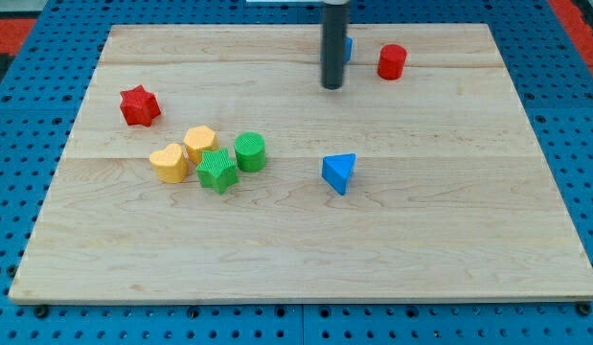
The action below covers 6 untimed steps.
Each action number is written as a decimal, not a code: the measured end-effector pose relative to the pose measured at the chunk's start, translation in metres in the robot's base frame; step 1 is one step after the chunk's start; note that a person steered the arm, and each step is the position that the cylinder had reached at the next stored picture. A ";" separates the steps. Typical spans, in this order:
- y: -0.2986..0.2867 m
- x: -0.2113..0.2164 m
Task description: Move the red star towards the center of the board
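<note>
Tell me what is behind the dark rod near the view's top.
A blue block peeks out on the view's right side of the dark rod; most of it is covered, so its shape cannot be told. My tip rests on the wooden board.

We're looking at a lab bench: a wooden board point(296, 249) sitting on blue pegboard point(28, 115), toy blocks scattered.
</note>
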<state>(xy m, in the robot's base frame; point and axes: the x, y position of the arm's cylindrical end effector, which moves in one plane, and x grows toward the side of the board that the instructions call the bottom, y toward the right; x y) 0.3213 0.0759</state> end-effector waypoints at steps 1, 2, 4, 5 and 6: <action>0.073 0.006; 0.046 0.021; -0.169 -0.028; -0.308 -0.025; -0.322 0.035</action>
